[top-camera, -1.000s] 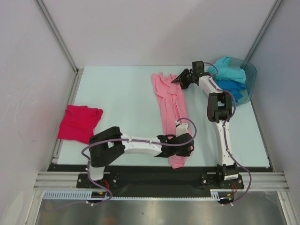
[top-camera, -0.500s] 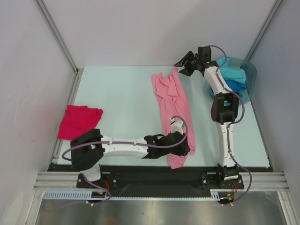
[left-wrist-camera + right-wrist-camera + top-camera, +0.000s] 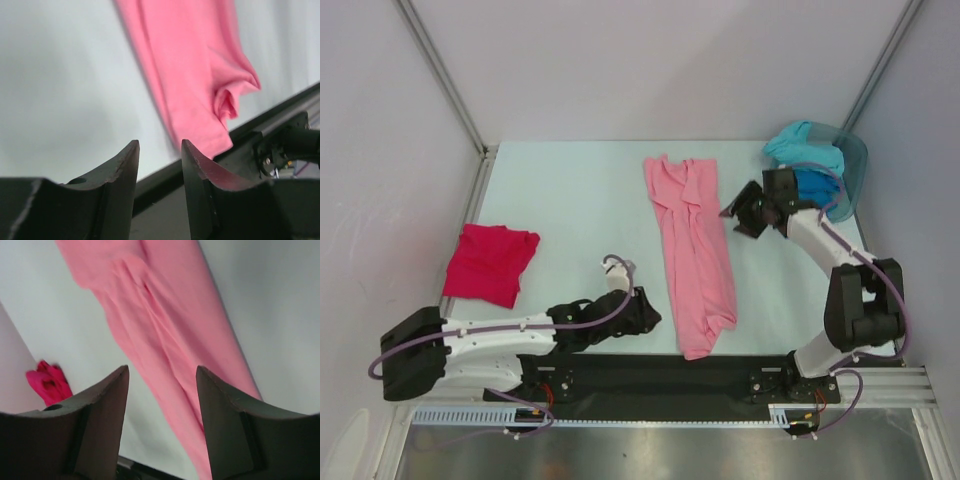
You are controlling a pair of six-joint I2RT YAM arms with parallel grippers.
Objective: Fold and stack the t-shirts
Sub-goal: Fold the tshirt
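Pale walls enclosed the light bench (image 3: 570,200). Down its middle lay the pink shirt (image 3: 692,250), folded into a long narrow strip that ran from the far side to the near edge, its near end rumpled. A teal tub (image 3: 855,165) at the far right held a turquoise shirt (image 3: 807,148) above a blue shirt (image 3: 815,183). The crimson shirt (image 3: 490,262) lay folded at the left edge. The left claw (image 3: 159,147) gaped empty beside the strip's near end. The right claw (image 3: 161,372) gaped empty beside its far half.
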